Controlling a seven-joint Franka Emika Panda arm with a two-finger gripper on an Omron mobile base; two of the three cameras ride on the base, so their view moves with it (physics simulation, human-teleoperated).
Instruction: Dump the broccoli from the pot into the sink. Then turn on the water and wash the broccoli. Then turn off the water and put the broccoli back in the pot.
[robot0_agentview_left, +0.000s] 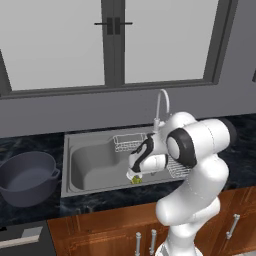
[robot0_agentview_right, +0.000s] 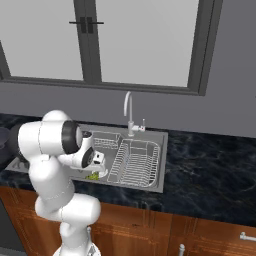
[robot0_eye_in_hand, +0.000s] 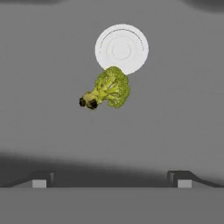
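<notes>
Broccoli (robot0_eye_in_hand: 110, 89) lies on the sink (robot0_agentview_left: 90, 162) floor touching the drain (robot0_eye_in_hand: 121, 48) rim, gripper (robot0_eye_in_hand: 111, 181) above it with fingers spread and empty — descend off-centre and you may nudge it away — the floret is small and lumpy.

Matt grey steel sink (robot0_agentview_left: 80, 165), lumpy broccoli (robot0_eye_in_hand: 109, 89), glossy marbled countertop (robot0_agentview_right: 210, 160).

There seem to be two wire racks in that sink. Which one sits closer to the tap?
The smaller wire basket, at the sink's back edge beside the faucet. The big dish rack stretches toward the front.
</notes>
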